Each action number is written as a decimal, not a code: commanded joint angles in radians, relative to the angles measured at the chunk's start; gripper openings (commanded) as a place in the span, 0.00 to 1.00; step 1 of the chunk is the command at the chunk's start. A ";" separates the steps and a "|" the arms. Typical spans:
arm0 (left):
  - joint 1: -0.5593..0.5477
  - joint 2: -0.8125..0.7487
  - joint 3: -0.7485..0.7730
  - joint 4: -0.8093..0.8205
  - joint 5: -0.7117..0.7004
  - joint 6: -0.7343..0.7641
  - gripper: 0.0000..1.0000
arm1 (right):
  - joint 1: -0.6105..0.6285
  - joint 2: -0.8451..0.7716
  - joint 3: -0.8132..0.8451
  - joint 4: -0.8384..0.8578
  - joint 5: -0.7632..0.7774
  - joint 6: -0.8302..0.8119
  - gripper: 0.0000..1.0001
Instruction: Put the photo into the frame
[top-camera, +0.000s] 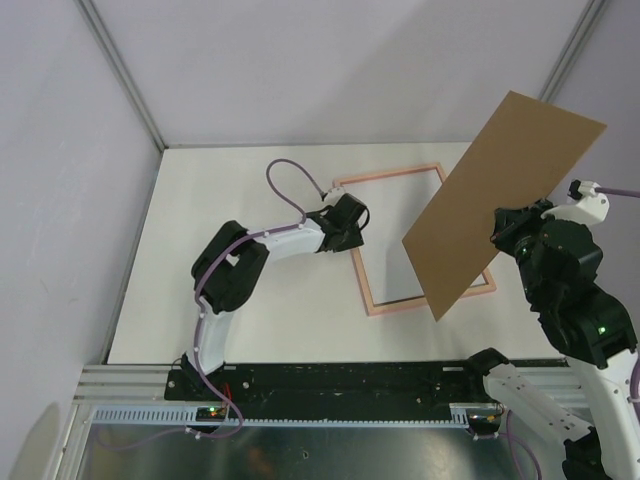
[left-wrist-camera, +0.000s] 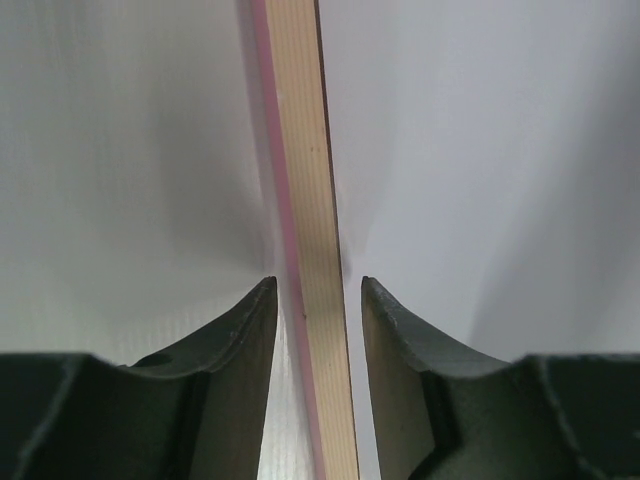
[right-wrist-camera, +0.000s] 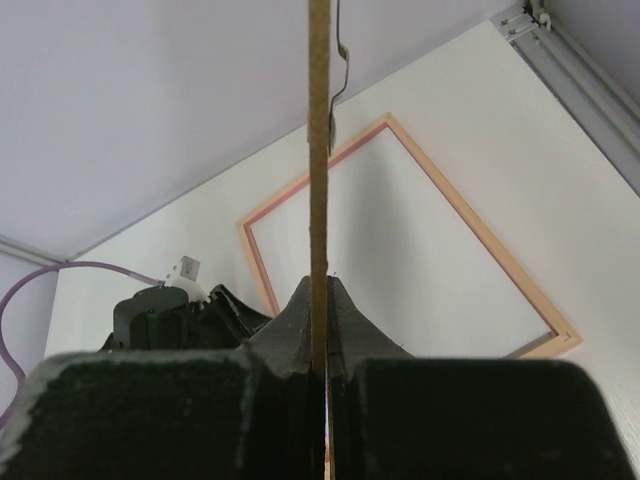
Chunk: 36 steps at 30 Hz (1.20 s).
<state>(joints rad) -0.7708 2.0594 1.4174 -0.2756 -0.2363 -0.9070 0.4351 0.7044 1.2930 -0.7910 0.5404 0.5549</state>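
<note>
The pale pink frame lies flat on the white table. My left gripper sits low over its left rail. In the left wrist view the rail runs between my open fingers, with a gap on each side. My right gripper is shut on a plain brown board and holds it tilted in the air above the frame's right side. The right wrist view shows the board edge-on between the closed fingers, with the frame below. The sunflower photo is not in view.
The white table ends in a metal rail by the arm bases. Grey walls stand at the back and left. A purple cable loops above the left arm. The left wrist shows in the right wrist view.
</note>
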 joint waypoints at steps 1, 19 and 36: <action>-0.021 0.027 0.061 -0.023 -0.072 0.046 0.43 | -0.002 0.006 0.063 0.092 0.036 -0.015 0.00; 0.044 -0.050 -0.027 -0.042 -0.021 0.252 0.11 | -0.023 0.167 0.063 0.164 -0.190 -0.062 0.00; 0.407 -0.441 -0.422 -0.044 0.219 0.604 0.00 | -0.204 0.481 0.013 0.372 -1.011 0.082 0.00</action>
<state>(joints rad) -0.4107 1.7187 1.0145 -0.3389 -0.1009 -0.4084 0.2562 1.1557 1.3018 -0.6186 -0.2039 0.5533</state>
